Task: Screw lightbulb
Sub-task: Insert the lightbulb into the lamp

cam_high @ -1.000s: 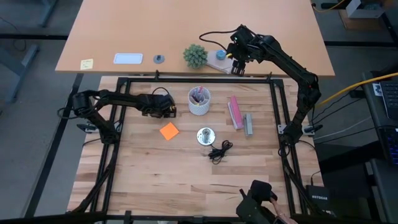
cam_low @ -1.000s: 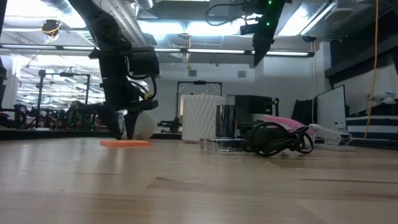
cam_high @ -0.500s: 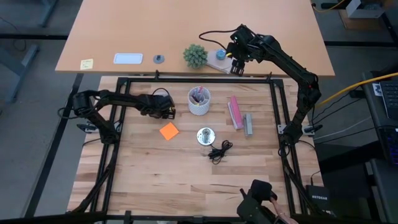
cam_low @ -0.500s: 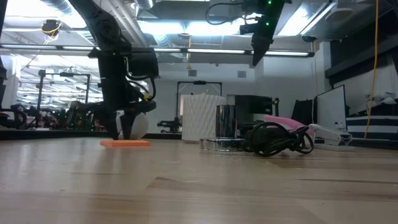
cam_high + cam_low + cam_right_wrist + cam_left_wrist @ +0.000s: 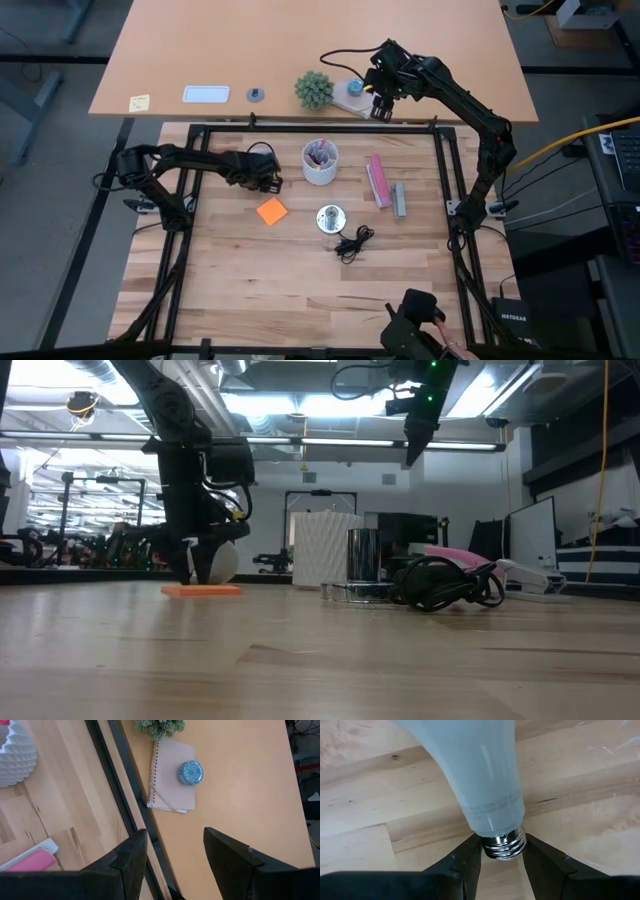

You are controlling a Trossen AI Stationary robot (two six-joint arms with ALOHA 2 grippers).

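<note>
On the left half of the high view, the left gripper (image 5: pixel 272 180) hangs low over the wooden counter (image 5: pixel 300 270), its jaws pinching the metal screw base of the single lightbulb (image 5: pixel 475 775), whose white body points away from the wrist just above the planks. One orange sticky note (image 5: pixel 271 211) lies just below it in the frame, one white ribbed cup (image 5: pixel 320 162) of pens stands to its right, and one round silvery fitting (image 5: pixel 330 218) sits near the middle, its one black cord (image 5: pixel 354 242) coiled beside it. One pink block (image 5: pixel 378 179) and one grey bar (image 5: pixel 399 199) lie side by side right of the cup. Toward the upper centre, the right gripper (image 5: pixel 380 110) hovers with jaws half open, above the edge of a second, lighter counter (image 5: pixel 200 40) that carries one small green plant (image 5: pixel 315 90), one spiral notebook (image 5: pixel 172 775) with one blue patterned ball (image 5: pixel 190 772) on it, one white card (image 5: pixel 206 94), one yellow note (image 5: pixel 139 102) and one small grey piece (image 5: pixel 256 95). Beyond, the low view shows a workshop with ceiling strip lights (image 5: pixel 300 405).
</note>
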